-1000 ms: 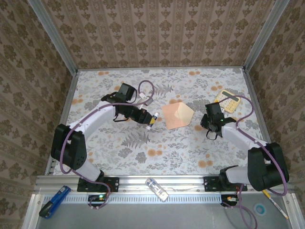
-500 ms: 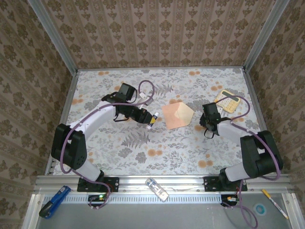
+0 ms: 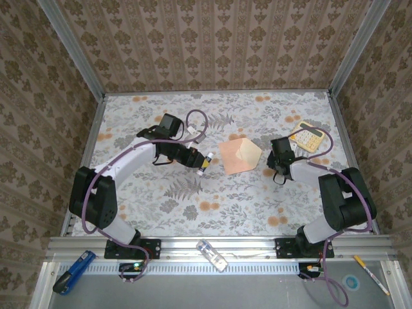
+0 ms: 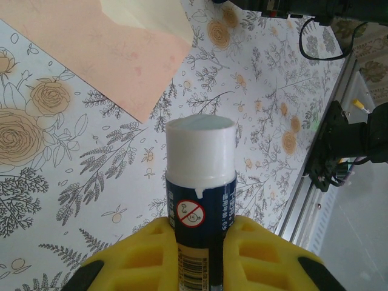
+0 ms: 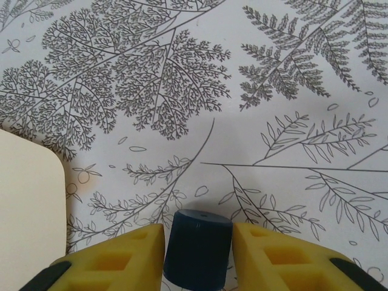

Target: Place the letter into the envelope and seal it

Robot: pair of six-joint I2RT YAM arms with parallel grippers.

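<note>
Floral tablecloth carries the envelope (image 3: 235, 158) mid-table, its open flap pointing toward your right gripper (image 5: 198, 231), which has a dark cap (image 5: 198, 248) between its fingers. Your left gripper (image 4: 200, 233) clamps the uncapped glue stick (image 4: 200, 163), which points lengthwise past the envelope close beside it.

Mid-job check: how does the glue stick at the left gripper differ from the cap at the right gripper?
The glue stick has a white top over a blue labelled body; the cap is plain dark blue. The glue stick is clamped in the left gripper; the cap sits between the right gripper's fingers, grip unclear. Both are round and flanked by yellow fingers.
</note>
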